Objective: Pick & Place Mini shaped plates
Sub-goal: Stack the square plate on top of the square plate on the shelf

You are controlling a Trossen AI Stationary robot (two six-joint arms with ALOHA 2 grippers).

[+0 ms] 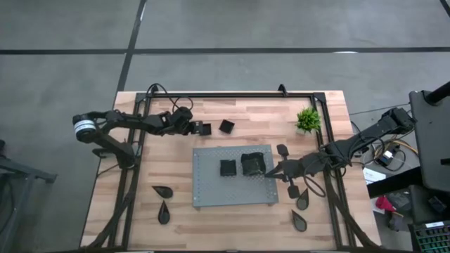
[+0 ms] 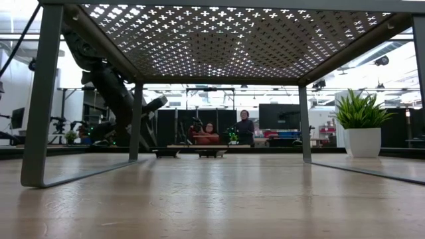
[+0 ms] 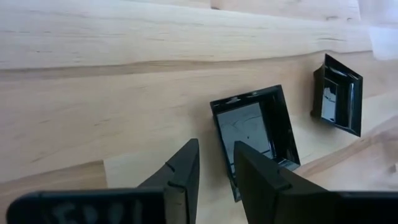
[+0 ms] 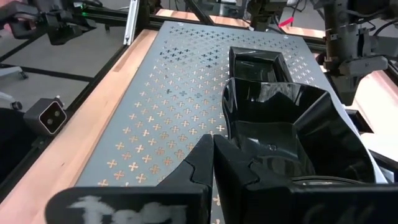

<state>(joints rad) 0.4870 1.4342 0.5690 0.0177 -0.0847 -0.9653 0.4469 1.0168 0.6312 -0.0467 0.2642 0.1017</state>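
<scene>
- Hovering my left claw (image 3: 214, 171) over the back-left bench (image 1: 176, 211), fingers a narrow gap apart, straddling the near rim of a square black plate (image 3: 255, 134); can't tell if the pads touch it.
- Second square plate (image 1: 226, 126) sits just beside that one on the bare wood, apart from it; in the left wrist view it's the tilted dish (image 3: 337, 94) farther off.
- My right claw (image 4: 213, 163) is fully closed, holding nothing, tips at the rim of a wavy-edged black plate (image 4: 292, 134) on the grey perforated board (image 1: 211, 186).
- Board holds two dishes side by side: a square one (image 1: 228, 168) and the wavy one (image 1: 253, 164). In the right wrist view the farther dish (image 4: 255, 62) is right behind the wavy one.
- Two teardrop plates on the wood left of the board: one (image 1: 162, 190) and one (image 1: 164, 211) nearer the front edge.
- More small black plates right of the board, by my right arm: two teardrop ones (image 1: 299, 221).
- Green potted plant (image 1: 308, 120) stands back-right, clear of the board.
- Low view: looking under the board (image 2: 226, 40) on its metal legs; plant pot (image 2: 362, 141) at the right, two people (image 2: 226, 129) in the room far behind.
</scene>
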